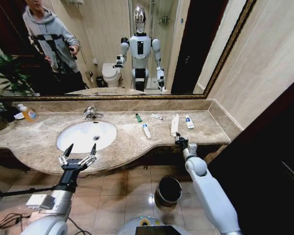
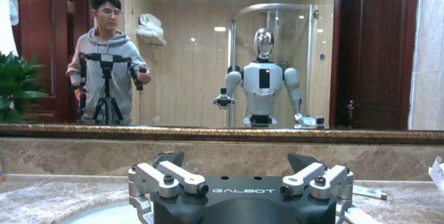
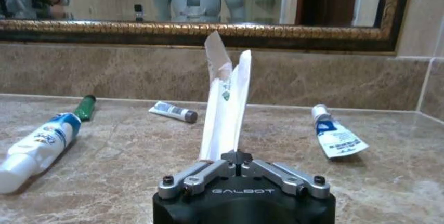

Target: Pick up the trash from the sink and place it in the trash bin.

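Right claw (image 1: 178, 140): positioned at the near edge of the tabletop, on the right side; its fingers are pressed together on the near end of a long white wrapper (image 1: 174, 124), seen clamped in the right wrist view (image 3: 225, 104).
Left claw (image 1: 78, 156): held at the near rim of the sink, fingers spread apart, nothing between them.
Sink (image 1: 73, 142): a white oval basin set into the left part of the tabletop, with a chrome faucet (image 1: 91, 113) at its far side.
Tabletop (image 1: 127, 142): beige-brown marbled stone, backed by a large mirror.
White wrapper: lies right of the centre of the tabletop, running from the near edge towards the far side; in the right wrist view it is seen standing up from the claw.
Other trash on the tabletop: a white tube with a blue band (image 1: 146, 130) lies right of the sink; a small green tube (image 1: 138, 117) and a small flat white packet (image 1: 157, 116) lie farther back; a white tube with a blue end (image 1: 189, 122) lies just right of the wrapper.
Trash bin (image 1: 169, 190): a small round dark bin with a shiny rim, standing on the tiled floor below the near edge of the tabletop, between the two arms.
Soap bottle (image 1: 28, 113): yellow-orange, placed at the far left of the tabletop.
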Robot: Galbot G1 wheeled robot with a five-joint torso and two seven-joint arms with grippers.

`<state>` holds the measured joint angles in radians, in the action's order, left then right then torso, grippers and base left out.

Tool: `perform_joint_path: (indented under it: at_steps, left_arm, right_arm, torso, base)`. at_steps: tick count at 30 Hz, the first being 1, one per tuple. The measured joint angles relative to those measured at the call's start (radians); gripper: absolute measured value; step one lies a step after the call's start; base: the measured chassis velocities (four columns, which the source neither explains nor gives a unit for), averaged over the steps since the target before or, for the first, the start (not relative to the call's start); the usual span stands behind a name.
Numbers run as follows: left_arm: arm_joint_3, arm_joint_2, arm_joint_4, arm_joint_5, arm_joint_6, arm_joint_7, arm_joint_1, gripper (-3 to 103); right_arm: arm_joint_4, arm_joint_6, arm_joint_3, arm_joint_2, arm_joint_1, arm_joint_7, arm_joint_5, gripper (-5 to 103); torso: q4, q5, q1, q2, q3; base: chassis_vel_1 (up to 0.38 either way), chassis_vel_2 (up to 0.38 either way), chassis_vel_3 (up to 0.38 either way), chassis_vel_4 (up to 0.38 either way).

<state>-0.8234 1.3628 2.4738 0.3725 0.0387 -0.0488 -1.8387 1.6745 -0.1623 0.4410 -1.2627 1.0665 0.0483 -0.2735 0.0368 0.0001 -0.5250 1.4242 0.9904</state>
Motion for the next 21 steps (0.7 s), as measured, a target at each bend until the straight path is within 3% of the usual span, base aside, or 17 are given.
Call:
perform_joint_path:
  at_steps: [15, 21]
  left_arm:
    - [0.000, 0.000, 0.000, 0.000, 0.000, 0.000, 0.000, 100]
    - [0.000, 0.000, 0.000, 0.000, 0.000, 0.000, 0.000, 100]
  right_arm:
    - [0.274, 0.042, 0.080, 0.038, 0.236, -0.016, -0.021, 0]
    - [0.377, 0.115, 0.131, -0.013, 0.436, -0.026, 0.042, 0]
  torso:
    - [0.0001, -0.0001, 0.000, 0.000, 0.000]
    - [-0.0001, -0.0001, 0.000, 0.000, 0.000]
  base:
    - [0.000, 0.000, 0.000, 0.000]
    - [0.000, 0.000, 0.000, 0.000]
